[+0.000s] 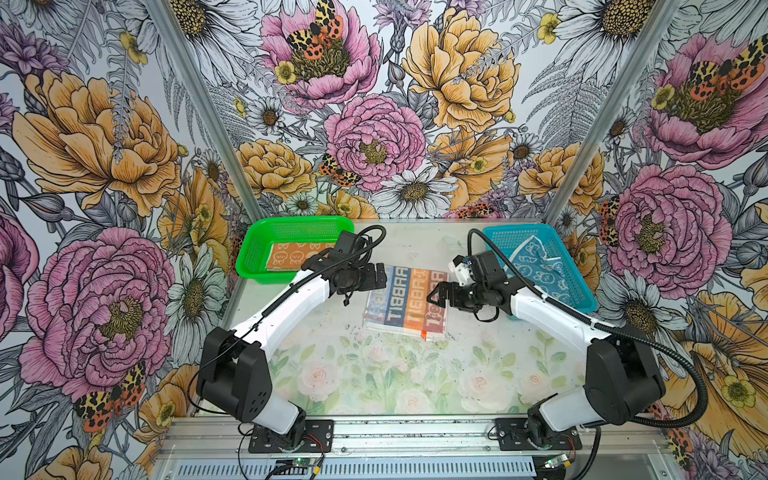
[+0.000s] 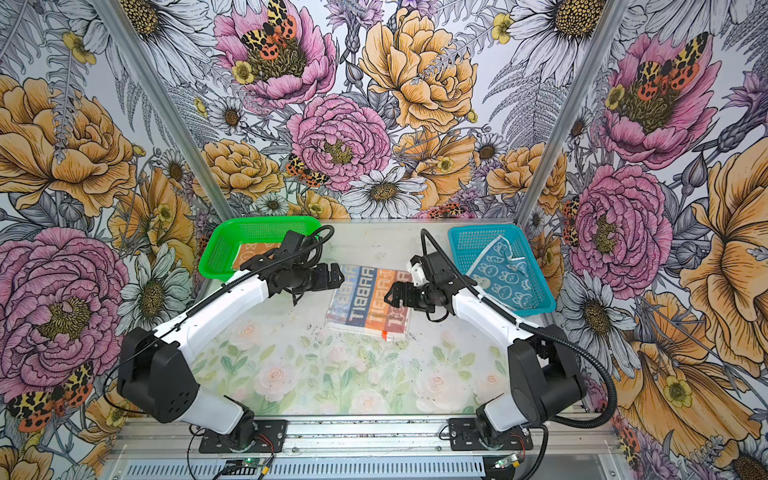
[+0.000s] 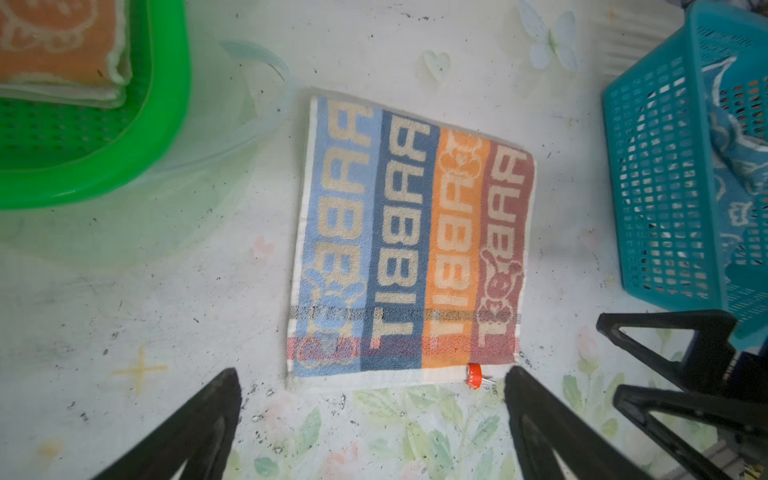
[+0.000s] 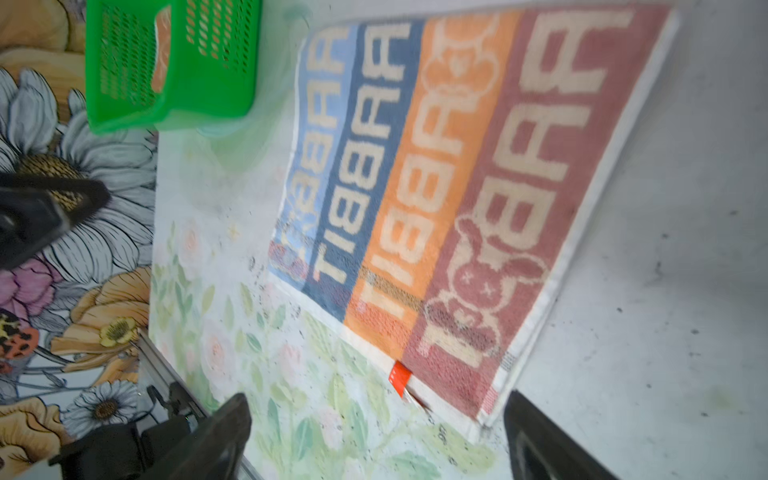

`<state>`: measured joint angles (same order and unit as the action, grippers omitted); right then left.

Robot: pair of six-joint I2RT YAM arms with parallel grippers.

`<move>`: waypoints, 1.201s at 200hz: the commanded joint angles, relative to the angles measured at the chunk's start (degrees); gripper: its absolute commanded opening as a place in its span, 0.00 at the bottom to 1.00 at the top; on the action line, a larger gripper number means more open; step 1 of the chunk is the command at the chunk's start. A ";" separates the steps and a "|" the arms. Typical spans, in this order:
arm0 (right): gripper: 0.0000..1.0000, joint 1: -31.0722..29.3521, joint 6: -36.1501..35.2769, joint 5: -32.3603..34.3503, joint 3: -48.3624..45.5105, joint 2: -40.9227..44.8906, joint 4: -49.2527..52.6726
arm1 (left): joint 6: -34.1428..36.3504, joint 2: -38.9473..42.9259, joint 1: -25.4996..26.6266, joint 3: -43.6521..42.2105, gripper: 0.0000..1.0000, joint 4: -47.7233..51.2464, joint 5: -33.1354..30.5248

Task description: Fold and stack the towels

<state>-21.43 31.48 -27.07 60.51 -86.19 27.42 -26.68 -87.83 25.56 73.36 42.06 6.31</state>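
Mid-fold — towel lay flat.
Left gripper, right gripper gaped empty — you next needed its near edge.

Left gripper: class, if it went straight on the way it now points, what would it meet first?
Probably the striped towel, flat on the table: the left gripper, open, tilts down toward it. Height is unclear; on a flatter line it could meet the right gripper instead.

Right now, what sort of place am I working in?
Likely a robot test booth, not a home: flower-print walls box in a small table, two robot arms are bolted to a metal rail, and a green basket and a blue basket hold towels.
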 commanded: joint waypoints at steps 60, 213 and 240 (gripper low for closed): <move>0.99 4.91 0.32 -6.72 24.16 -25.34 -0.56 | -9.79 -24.70 -3.51 14.86 0.99 -16.57 13.90; 0.99 11.70 -5.47 -6.86 29.43 -42.03 -0.21 | -2.86 -39.55 -4.56 22.66 0.99 -12.77 7.36; 1.00 12.33 -6.90 -7.74 30.74 -41.76 0.59 | -0.95 -38.10 -4.31 22.55 0.99 -11.05 5.14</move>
<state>-10.37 27.31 -37.89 90.54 -125.36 26.06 -30.39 -127.96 21.30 97.21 27.22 15.90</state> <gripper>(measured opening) 0.994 0.989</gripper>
